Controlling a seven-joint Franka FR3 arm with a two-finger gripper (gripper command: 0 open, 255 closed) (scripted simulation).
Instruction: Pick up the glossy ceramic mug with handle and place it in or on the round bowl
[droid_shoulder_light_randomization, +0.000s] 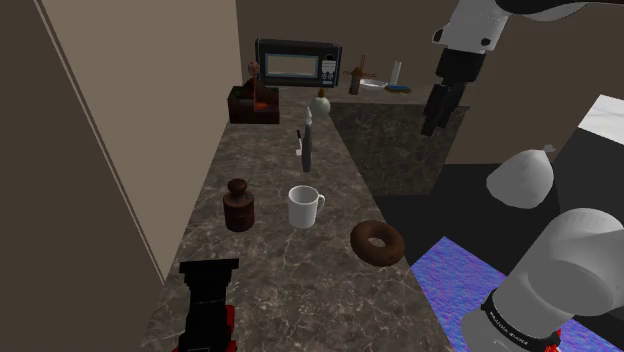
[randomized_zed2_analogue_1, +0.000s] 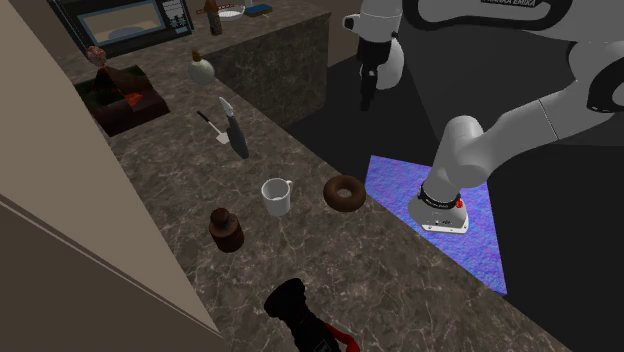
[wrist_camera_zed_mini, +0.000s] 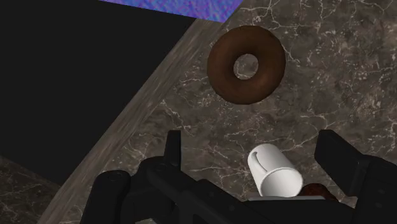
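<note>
A white mug (droid_shoulder_light_randomization: 304, 207) (randomized_zed2_analogue_1: 275, 195) (wrist_camera_zed_mini: 275, 173) with a handle stands upright on the dark marbled counter (droid_shoulder_light_randomization: 300, 280). A brown ring-shaped bowl (droid_shoulder_light_randomization: 377, 243) (randomized_zed2_analogue_1: 344, 192) (wrist_camera_zed_mini: 245, 63) lies near the counter's edge, a short way from the mug. My black gripper (droid_shoulder_light_randomization: 431, 125) (randomized_zed2_analogue_1: 366, 103) (wrist_camera_zed_mini: 249, 137) hangs high in the air beyond the counter's edge, well away from both. In the wrist view its fingers stand apart and hold nothing, with the mug low between them and the bowl farther off.
A squat brown jar (droid_shoulder_light_randomization: 238, 205) stands beside the mug. A black and red object (droid_shoulder_light_randomization: 208, 300) sits at the near end. A dark slanted tool (droid_shoulder_light_randomization: 306, 145), a dark box (droid_shoulder_light_randomization: 252, 103) and a microwave (droid_shoulder_light_randomization: 298, 62) lie farther back. A blue-purple mat (droid_shoulder_light_randomization: 465, 285) covers the floor.
</note>
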